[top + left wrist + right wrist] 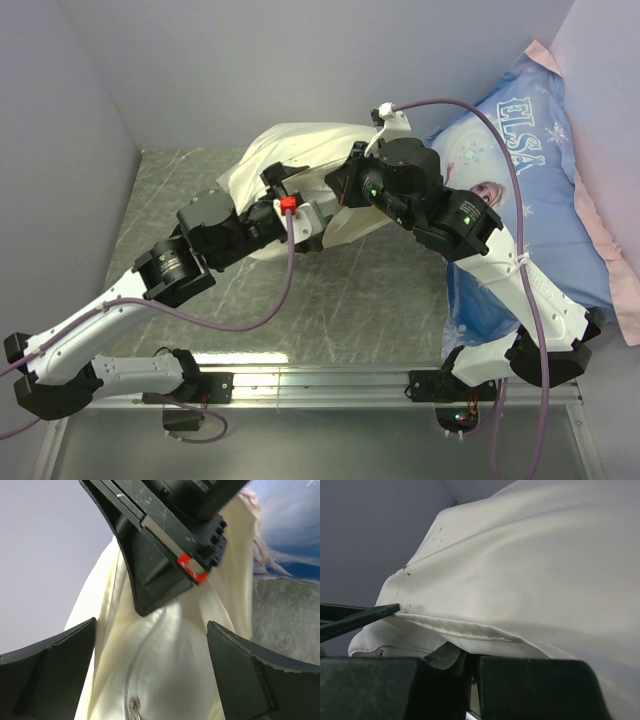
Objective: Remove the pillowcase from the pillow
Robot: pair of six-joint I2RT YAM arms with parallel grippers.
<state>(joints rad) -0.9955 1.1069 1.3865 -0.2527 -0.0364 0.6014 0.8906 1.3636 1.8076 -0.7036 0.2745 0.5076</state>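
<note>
Cream satiny pillowcase [285,150] bunches up over grey marbled tabletop [350,290].
Left gripper [151,645] gapes wide around it; right gripper [470,672] seems clenched on its hem.

- I see the pillowcase [300,150] at the far middle of the desk [350,290], behind both arms.
- The ELSA pillow [530,170] lies to its right, along the right wall [610,70].
</note>
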